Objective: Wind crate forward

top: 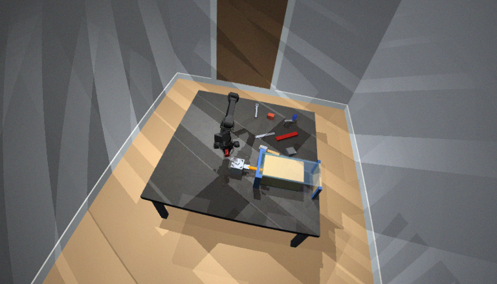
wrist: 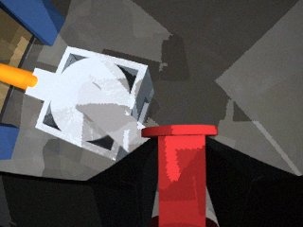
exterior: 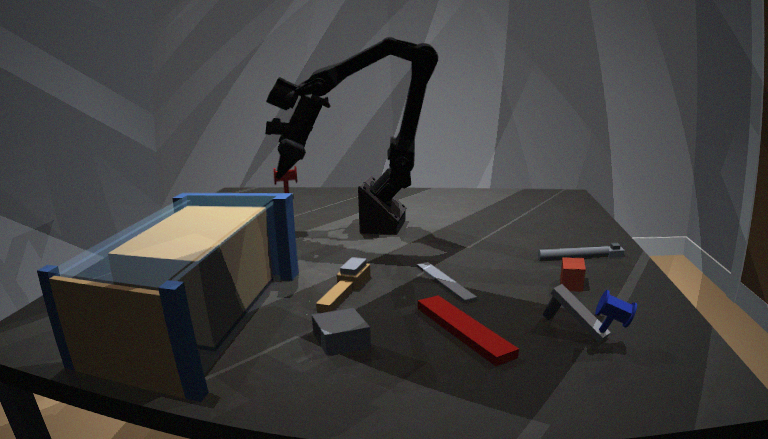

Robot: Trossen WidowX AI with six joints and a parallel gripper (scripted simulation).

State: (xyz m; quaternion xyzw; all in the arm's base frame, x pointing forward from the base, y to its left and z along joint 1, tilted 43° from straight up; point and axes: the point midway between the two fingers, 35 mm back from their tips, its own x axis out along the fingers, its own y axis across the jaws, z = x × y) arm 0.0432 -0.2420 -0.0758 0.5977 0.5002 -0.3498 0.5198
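My gripper is shut on the red knob of the winch handle, beside the pale winch. A pale crank arm seems to reach from near the knob over the winch's top; its key and the hole cannot be made out. An orange strap runs from the winch toward the cubby. The tan crate sits flat inside, its front close behind the blue steel frame. Whether they touch cannot be told.
Beside the cubby lie a grey block and a tan stepped piece. Farther off are a red bar, a pale flat strip, a red cube, a blue-knobbed crank and a grey wrench-like tool.
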